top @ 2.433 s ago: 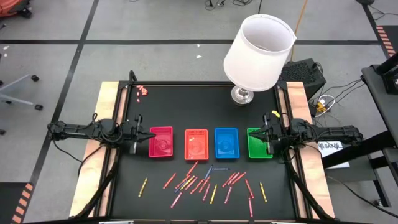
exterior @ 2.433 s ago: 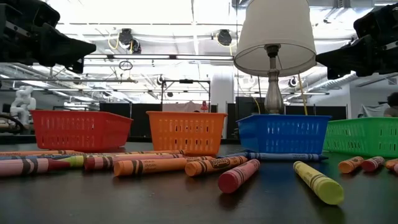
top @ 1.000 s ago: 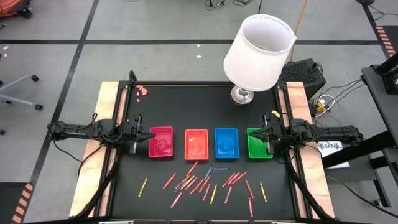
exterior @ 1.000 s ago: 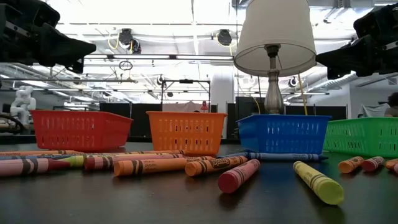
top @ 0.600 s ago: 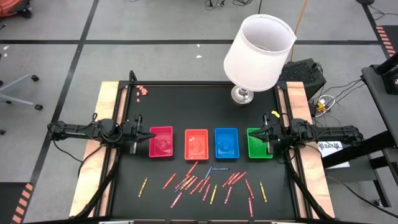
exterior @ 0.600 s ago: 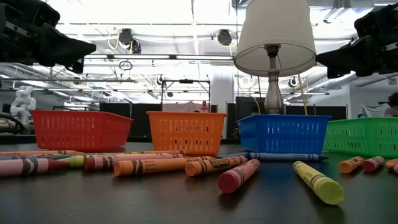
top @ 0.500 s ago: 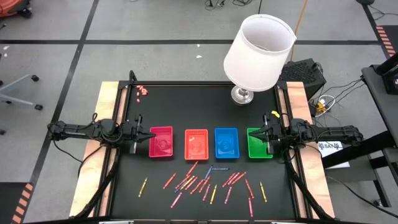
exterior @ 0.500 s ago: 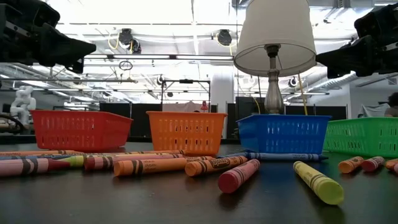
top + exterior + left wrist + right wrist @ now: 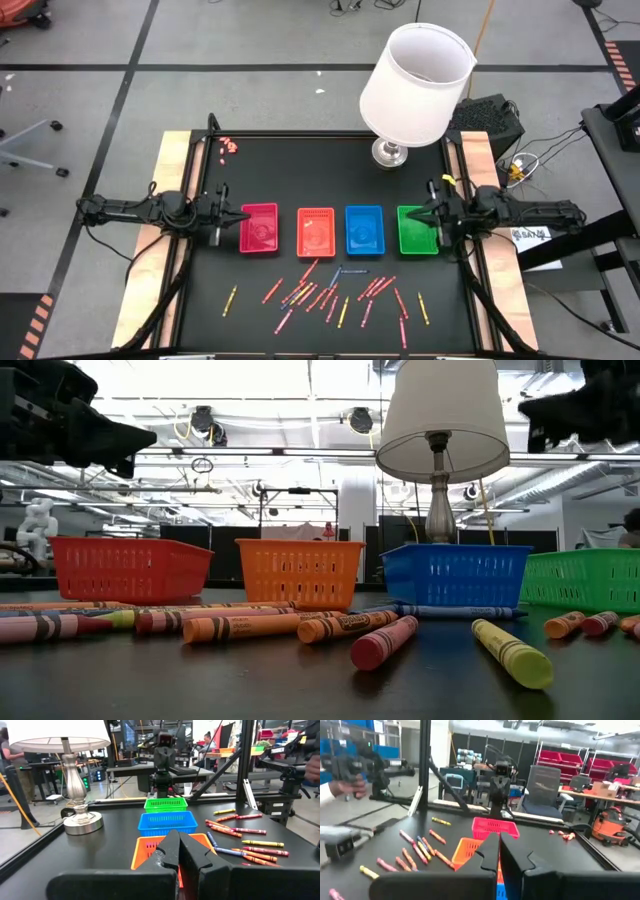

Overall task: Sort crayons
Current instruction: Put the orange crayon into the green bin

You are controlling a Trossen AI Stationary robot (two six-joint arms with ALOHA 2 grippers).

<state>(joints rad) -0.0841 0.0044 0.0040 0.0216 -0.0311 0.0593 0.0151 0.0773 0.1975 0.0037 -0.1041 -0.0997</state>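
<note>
The crayons (image 9: 335, 292) lie scattered along the near edge of the surface (image 9: 300, 160), nearer that edge than both closed, empty end effectors, the left end effector (image 9: 235, 216) and right end effector (image 9: 424, 213) roughly equidistant, sticks mostly angled toward the baskets (image 9: 317, 230).

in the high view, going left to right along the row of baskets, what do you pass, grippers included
left gripper → red basket → orange basket → blue basket → green basket → right gripper, which overlaps the green basket's right edge
</note>
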